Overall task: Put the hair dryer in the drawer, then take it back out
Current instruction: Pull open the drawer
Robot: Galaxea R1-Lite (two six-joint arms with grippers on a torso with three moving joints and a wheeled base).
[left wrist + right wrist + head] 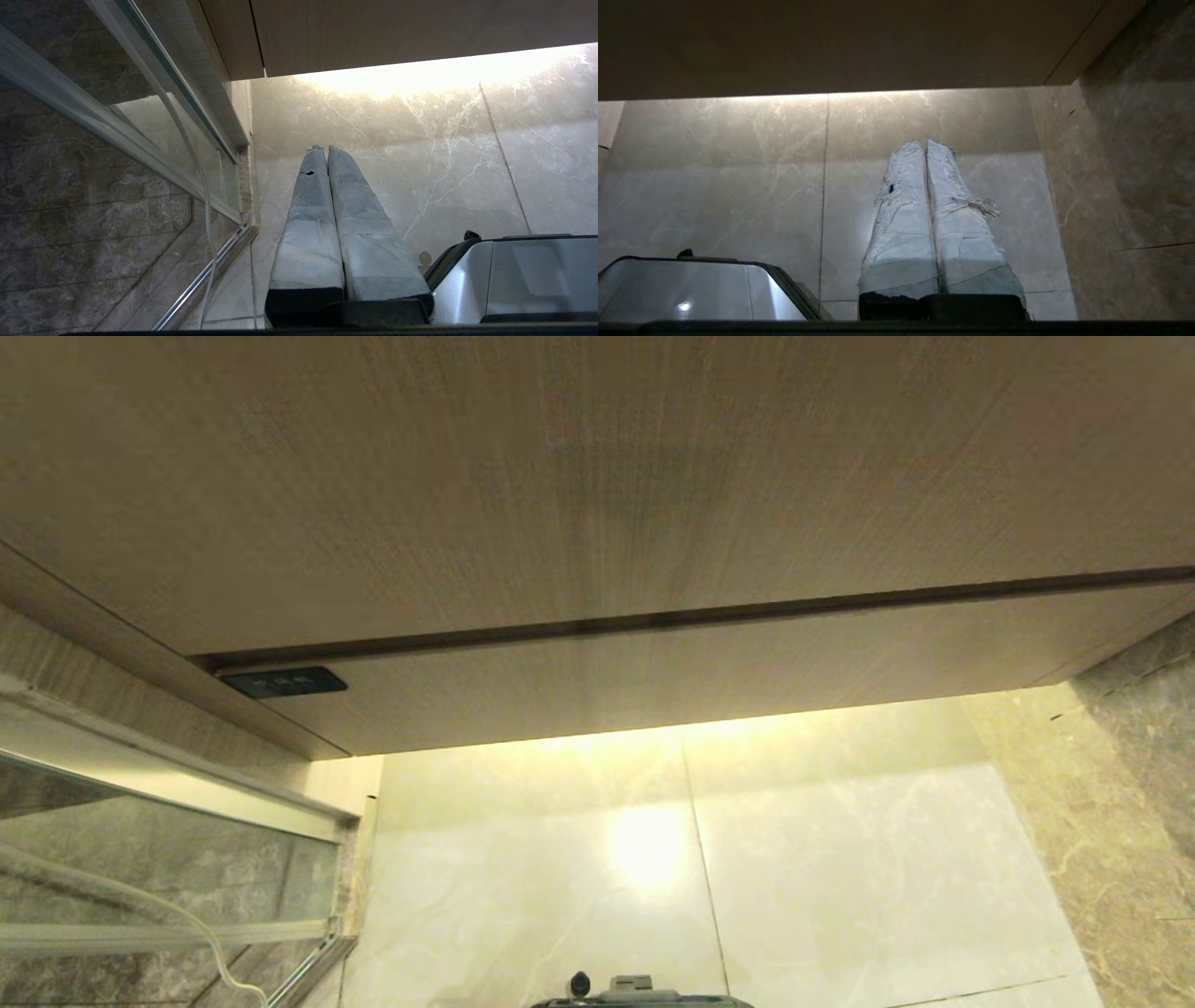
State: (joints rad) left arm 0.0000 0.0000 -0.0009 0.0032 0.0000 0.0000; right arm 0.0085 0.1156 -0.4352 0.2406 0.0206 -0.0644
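The hair dryer is out of view in all three views. The light-brown wood-grain vanity fills the upper half of the head view, and its flat drawer (597, 476) front stands shut above a dark seam. Neither arm shows in the head view. In the left wrist view my left gripper (325, 148) hangs over the floor tiles, shut and empty. My right gripper (925, 142) is also shut with nothing between its taped fingers, pointing at the floor below the vanity's lower edge (831, 88).
A small black socket panel (285, 682) sits on the lower vanity strip at the left. A glass shower door with a metal frame (177, 784) and a white hose (191, 919) stand on the left. A marble wall (1134, 775) closes the right. My base (639, 994) is at the bottom.
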